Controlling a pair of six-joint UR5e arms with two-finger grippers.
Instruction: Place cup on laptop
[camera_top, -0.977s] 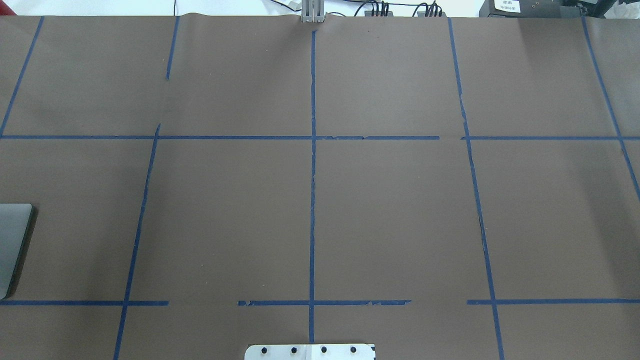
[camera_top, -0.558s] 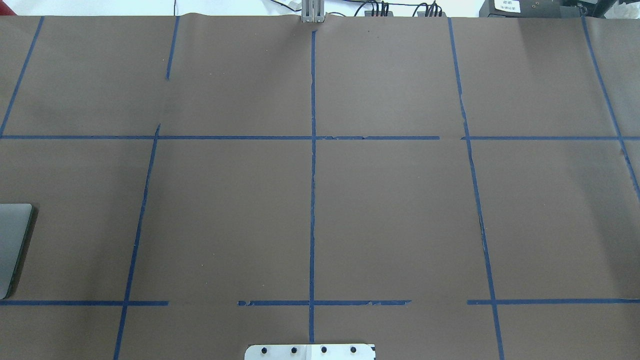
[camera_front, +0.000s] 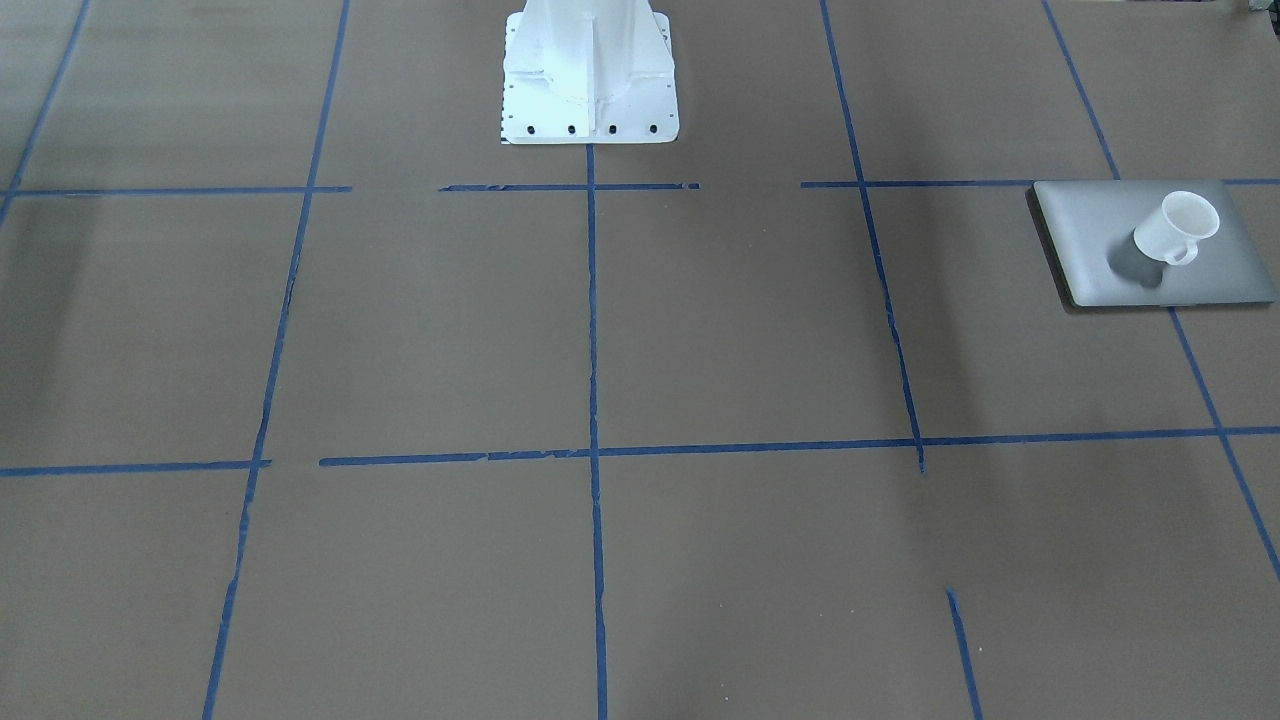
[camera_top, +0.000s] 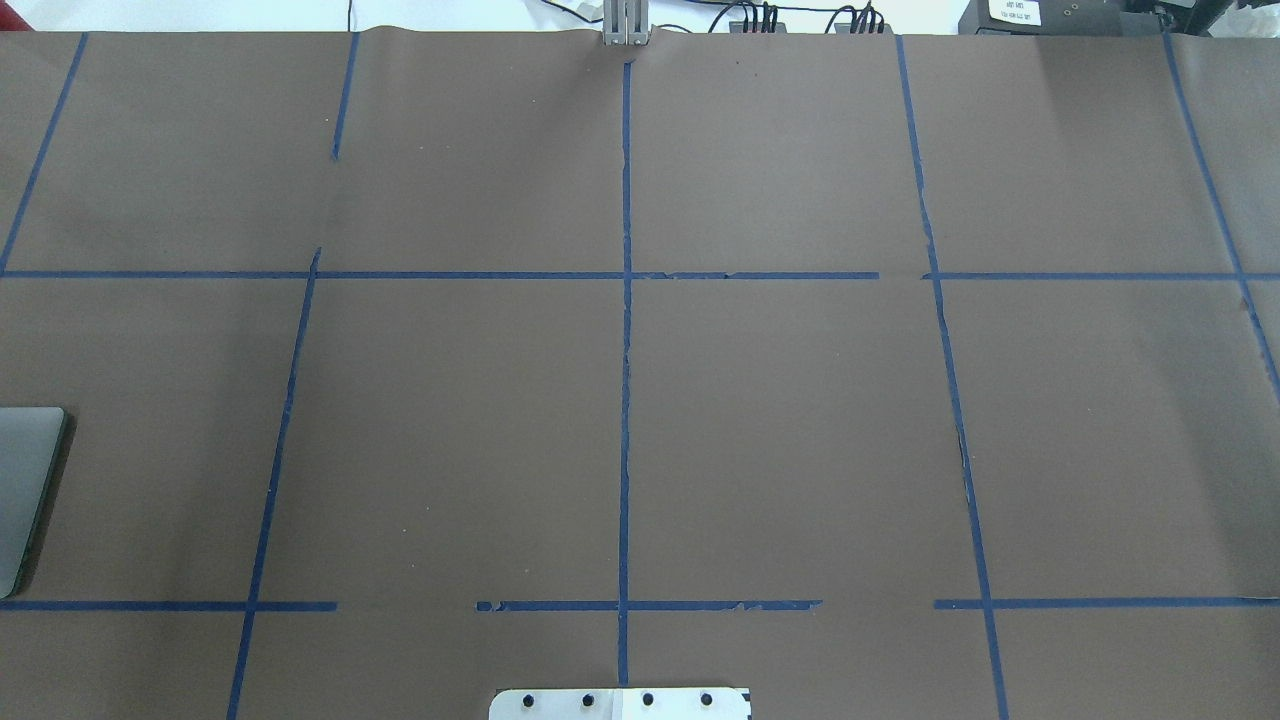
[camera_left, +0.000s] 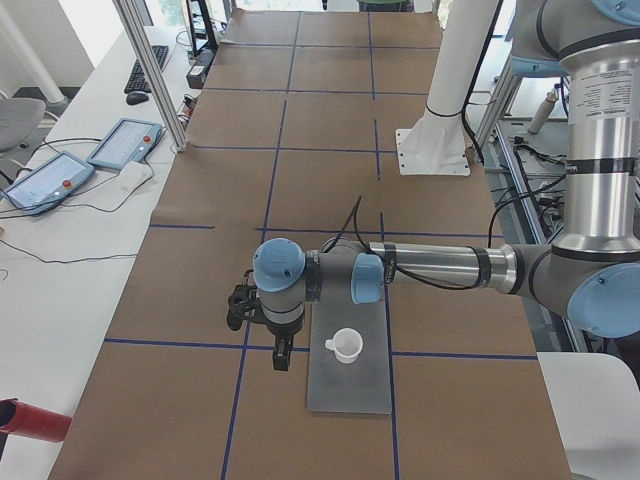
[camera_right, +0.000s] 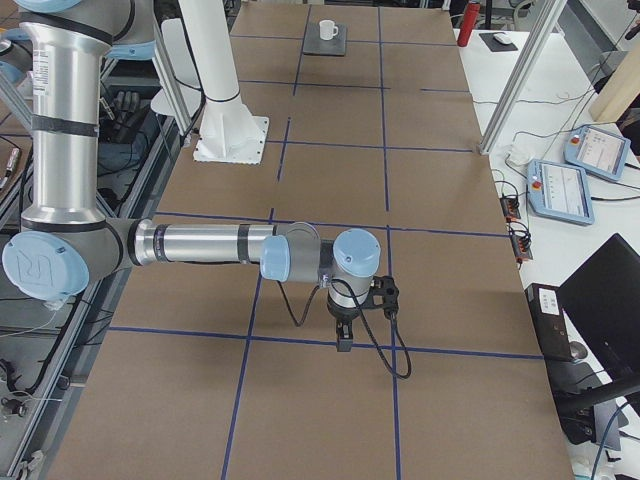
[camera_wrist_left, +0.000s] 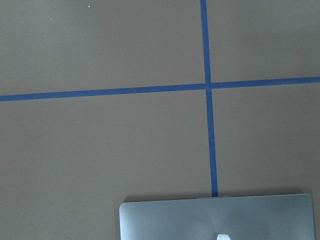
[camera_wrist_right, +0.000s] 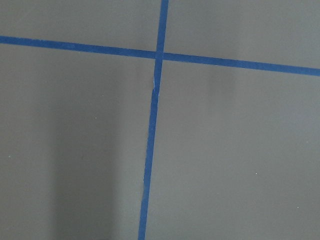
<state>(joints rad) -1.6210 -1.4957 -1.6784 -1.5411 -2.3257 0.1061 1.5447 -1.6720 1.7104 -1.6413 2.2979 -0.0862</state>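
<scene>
The small white cup (camera_front: 1175, 228) stands upright on the flat silver-grey laptop (camera_front: 1100, 250), handle toward the camera in the front-facing view. The exterior left view shows the cup (camera_left: 347, 345) on the laptop (camera_left: 350, 395), and my left gripper (camera_left: 280, 358) hangs just beside the laptop's edge, apart from the cup. I cannot tell whether it is open or shut. Only a corner of the laptop (camera_top: 25, 480) shows overhead, and its edge (camera_wrist_left: 215, 217) shows in the left wrist view. My right gripper (camera_right: 343, 342) hangs over bare table far from the cup (camera_right: 327, 30); I cannot tell its state.
The brown table cover carries a blue tape grid (camera_top: 625, 400). The white robot pedestal (camera_front: 590, 70) stands at the table's near side. Teach pendants (camera_left: 125, 143) (camera_right: 560, 188) and aluminium posts (camera_left: 150, 70) line the far side. A red object (camera_left: 30, 420) lies past the table's left end.
</scene>
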